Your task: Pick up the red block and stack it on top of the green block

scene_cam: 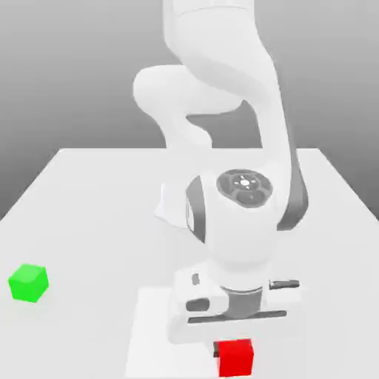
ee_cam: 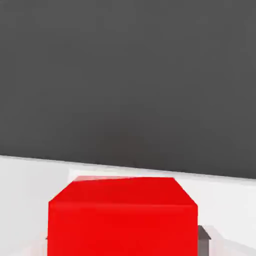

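Note:
The red block (scene_cam: 235, 357) sits low near the front edge of the white table (scene_cam: 89, 207), directly under my hand. My gripper (scene_cam: 235, 349) has come down over it and is shut on the red block, with the block's sides hidden between the fingers. In the hand view the red block (ee_cam: 122, 220) looms very close, and a grey finger (ee_cam: 203, 239) presses against its side. The green block (scene_cam: 28, 283) rests alone on the table at the exterior view's left, well apart from the gripper.
The white arm (scene_cam: 237, 148) rises from the table's back and bends forward over its middle. A lighter square patch (scene_cam: 152, 326) lies on the table under the hand. Bare table surface stretches between the two blocks.

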`<action>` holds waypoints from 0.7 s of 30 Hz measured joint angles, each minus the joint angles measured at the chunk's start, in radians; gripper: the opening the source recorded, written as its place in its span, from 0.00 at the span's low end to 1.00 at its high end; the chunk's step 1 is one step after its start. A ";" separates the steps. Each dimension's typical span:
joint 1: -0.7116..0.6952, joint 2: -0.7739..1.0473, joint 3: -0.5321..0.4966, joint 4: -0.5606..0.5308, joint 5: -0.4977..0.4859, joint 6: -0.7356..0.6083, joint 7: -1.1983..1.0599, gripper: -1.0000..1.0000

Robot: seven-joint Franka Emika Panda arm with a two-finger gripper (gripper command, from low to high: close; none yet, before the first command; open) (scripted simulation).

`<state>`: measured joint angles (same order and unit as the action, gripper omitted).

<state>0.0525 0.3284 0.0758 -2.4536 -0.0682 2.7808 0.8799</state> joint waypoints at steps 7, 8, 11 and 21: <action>-0.114 -0.158 -0.090 -0.050 0.044 -0.109 -0.011 0.00; -0.140 -0.170 -0.117 -0.059 0.049 -0.112 -0.009 0.00; -0.223 -0.206 -0.201 -0.085 0.061 -0.122 -0.001 0.00; -0.558 -0.222 -0.374 -0.151 0.145 -0.075 -0.011 0.00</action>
<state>-0.5056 0.1068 -0.2978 -2.6042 0.0766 2.7056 0.8688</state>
